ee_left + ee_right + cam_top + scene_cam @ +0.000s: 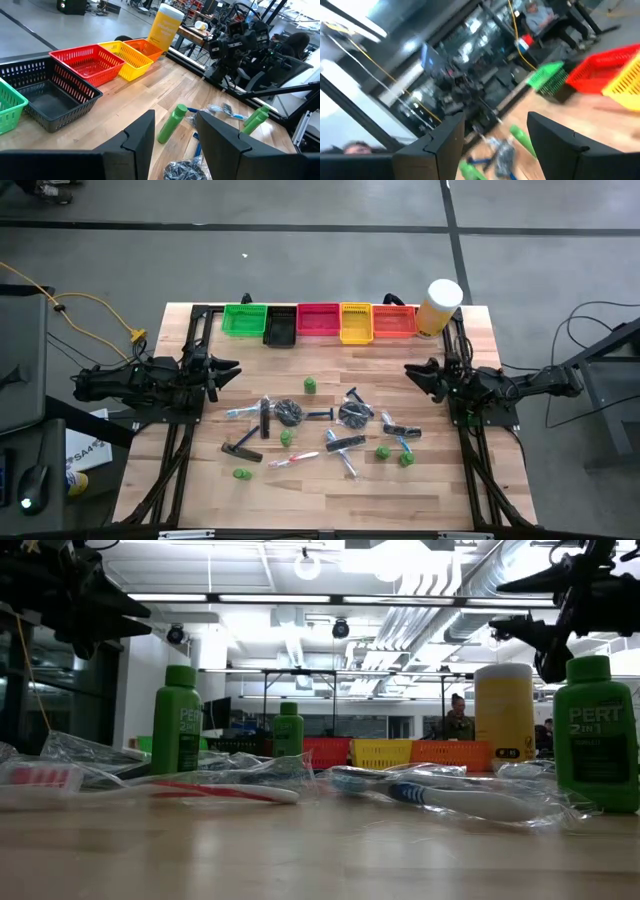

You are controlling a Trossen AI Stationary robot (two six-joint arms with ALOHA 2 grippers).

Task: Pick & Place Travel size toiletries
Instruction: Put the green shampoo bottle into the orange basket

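Note:
The travel size toiletries lie scattered on the middle of the wooden table (330,500). They include little green bottles (310,385) (383,451), black combs (241,450), wrapped toothbrushes (295,460) (450,798) and dark round discs (290,412). Some green bottles stand upright on their bases (178,720) (598,735). My left gripper (228,370) (175,120) hovers open at the table's left edge, pointing toward the pile. My right gripper (412,372) (495,120) hovers open at the right edge, facing it. Neither has anything between its fingers.
Along the far edge stands a row of bins: green (244,319), black (281,326), red (318,319), yellow (356,322) and orange (394,320). A pale-yellow cylinder with a white lid (440,305) stands at the far right. People show in the room beyond the table.

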